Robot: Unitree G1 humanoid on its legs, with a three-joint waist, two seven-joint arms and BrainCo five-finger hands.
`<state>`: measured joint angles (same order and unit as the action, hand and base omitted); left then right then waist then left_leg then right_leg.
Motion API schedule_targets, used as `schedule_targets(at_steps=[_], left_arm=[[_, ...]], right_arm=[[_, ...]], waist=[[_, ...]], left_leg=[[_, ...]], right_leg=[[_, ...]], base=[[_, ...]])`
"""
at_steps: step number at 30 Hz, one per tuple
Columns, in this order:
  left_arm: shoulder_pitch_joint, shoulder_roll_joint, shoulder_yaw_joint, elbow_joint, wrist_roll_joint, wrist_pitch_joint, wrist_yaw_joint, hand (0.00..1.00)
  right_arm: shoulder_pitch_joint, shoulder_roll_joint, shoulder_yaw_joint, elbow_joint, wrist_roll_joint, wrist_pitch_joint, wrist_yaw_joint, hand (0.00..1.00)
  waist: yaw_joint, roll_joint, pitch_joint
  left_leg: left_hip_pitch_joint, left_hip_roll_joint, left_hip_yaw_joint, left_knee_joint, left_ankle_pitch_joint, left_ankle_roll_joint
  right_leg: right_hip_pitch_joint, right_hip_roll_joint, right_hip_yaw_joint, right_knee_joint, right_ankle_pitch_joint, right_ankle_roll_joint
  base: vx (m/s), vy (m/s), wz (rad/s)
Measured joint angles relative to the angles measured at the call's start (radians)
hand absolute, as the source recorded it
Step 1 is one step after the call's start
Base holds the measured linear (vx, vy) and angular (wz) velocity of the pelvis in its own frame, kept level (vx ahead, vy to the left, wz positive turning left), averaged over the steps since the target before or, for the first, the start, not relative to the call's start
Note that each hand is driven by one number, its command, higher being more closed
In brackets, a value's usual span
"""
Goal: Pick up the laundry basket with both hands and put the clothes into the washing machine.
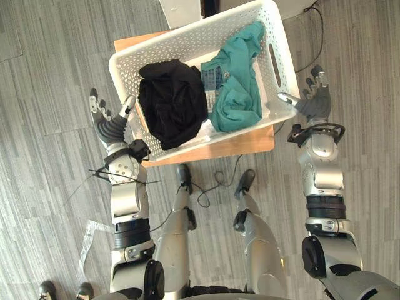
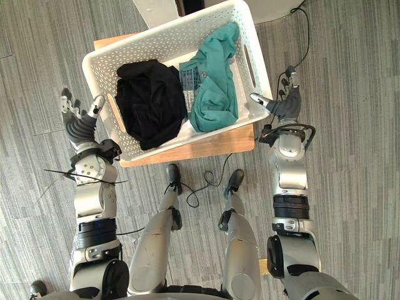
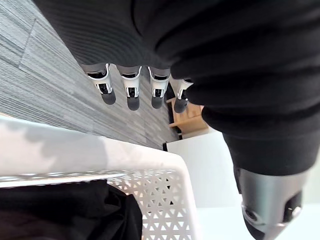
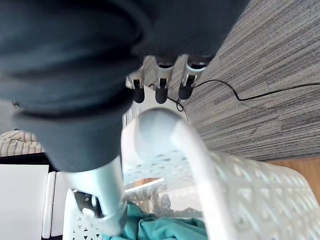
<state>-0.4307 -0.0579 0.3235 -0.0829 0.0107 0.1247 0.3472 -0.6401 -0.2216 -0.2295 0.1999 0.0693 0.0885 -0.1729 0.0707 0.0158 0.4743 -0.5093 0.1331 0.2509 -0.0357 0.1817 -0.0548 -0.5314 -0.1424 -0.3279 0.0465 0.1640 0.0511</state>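
Clothes in basket on table; left hand, right hand flanking.

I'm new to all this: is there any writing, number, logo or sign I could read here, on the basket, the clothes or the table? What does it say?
Label inside the collar of the teal garment: some print, too small to read.
White laundry basket: no text visible.
Black garment: no text visible.
Wooden table: no text visible.
So nothing here can be quoted.
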Motion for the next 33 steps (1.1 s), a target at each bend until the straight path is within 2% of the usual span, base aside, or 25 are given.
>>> schedule_targets(at_steps=[7,12,16,23,30,33], left_arm=[[-0.005,-0.019,-0.007,0.026,-0.011,0.010,-0.021,0.00],[-0.060,-0.013,-0.011,0.151,-0.065,0.018,-0.046,0.00],[-0.145,0.107,-0.038,0.307,-0.160,0.018,-0.064,0.00],[-0.227,0.162,-0.046,0.411,-0.238,0.017,-0.066,0.00],[-0.260,0.213,-0.090,0.467,-0.256,0.017,-0.087,0.00],[-0.277,0.228,-0.100,0.474,-0.255,0.021,-0.102,0.00]], right_arm=[[0.002,0.014,-0.003,-0.042,-0.001,0.002,-0.001,0.00],[0.002,0.019,0.001,-0.048,0.000,0.004,-0.003,0.00],[-0.007,0.020,0.067,-0.104,0.003,0.006,-0.003,0.00],[-0.040,0.020,0.083,-0.112,0.021,0.006,-0.029,0.00],[-0.108,0.018,0.094,-0.111,0.046,0.007,-0.025,0.00],[-0.132,0.015,0.090,-0.098,0.047,0.022,-0.019,0.00]], waist=[[-0.002,0.000,0.000],[-0.002,0.000,0.000],[-0.001,-0.003,0.000],[-0.003,-0.003,-0.001],[-0.002,-0.004,-0.001],[-0.003,-0.004,-0.001]], left_leg=[[-0.001,0.005,0.002,0.000,0.000,0.000],[-0.002,0.006,0.006,0.000,0.000,0.000],[-0.006,0.007,0.025,0.002,0.000,0.000],[-0.005,0.009,0.034,0.009,0.000,0.000],[-0.006,0.009,0.042,0.014,0.000,0.000],[-0.009,0.011,0.044,0.014,0.000,0.000]], right_leg=[[-0.001,0.000,-0.001,0.000,0.000,0.000],[-0.003,0.000,0.001,0.000,0.000,0.000],[-0.022,0.001,0.023,0.003,0.006,-0.002],[-0.023,0.001,0.032,0.003,0.013,-0.003],[-0.026,0.003,0.040,0.001,0.021,-0.006],[-0.030,0.002,0.042,0.000,0.025,-0.004]], base=[[0.00,0.000,0.00],[0.00,0.000,0.00],[0.00,-0.009,-0.12],[0.00,-0.007,-0.03],[-0.01,-0.008,-0.03],[0.00,0.000,0.00]])
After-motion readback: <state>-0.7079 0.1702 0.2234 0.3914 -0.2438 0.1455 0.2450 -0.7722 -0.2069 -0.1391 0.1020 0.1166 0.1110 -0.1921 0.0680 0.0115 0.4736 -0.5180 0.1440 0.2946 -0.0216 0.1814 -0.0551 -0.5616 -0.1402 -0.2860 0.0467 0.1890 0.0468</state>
